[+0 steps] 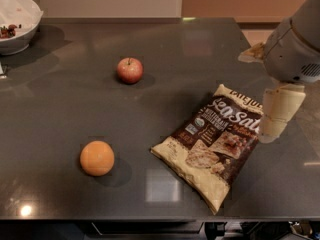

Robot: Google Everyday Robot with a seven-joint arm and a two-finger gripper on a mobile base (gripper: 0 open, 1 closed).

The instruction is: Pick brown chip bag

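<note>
I have the hand (276, 118) at the right side of the view, hanging under the grey wrist, at about 3 o'clock on the table (75, 109). The hand is wide open.

The brown chip bag (215, 146) lies flat on the table, at about 8 o'clock from the hand and just beside it. The tip of the hand overlaps the right border of the bag in my view. I cannot say if it touches the bag or only hangs above it. The long axis of the bag runs from about 1 o'clock, where the top seam is, to about 7 o'clock, where the lower corner comes close to the near edge of the table.

I judge that the coming move is a short travel toward 8 o'clock and then down, with the hand turned across this long axis, so it closes over the narrow width and not along the length.

For room, the apple (129, 70) at 10 o'clock from the bag and the orange (97, 158) at 9 o'clock are both well apart, and the white bowl (24, 33) is in the far left corner. The tight side, as I judge it, is the near edge at 6 o'clock, where a push could slide the bag off
</note>
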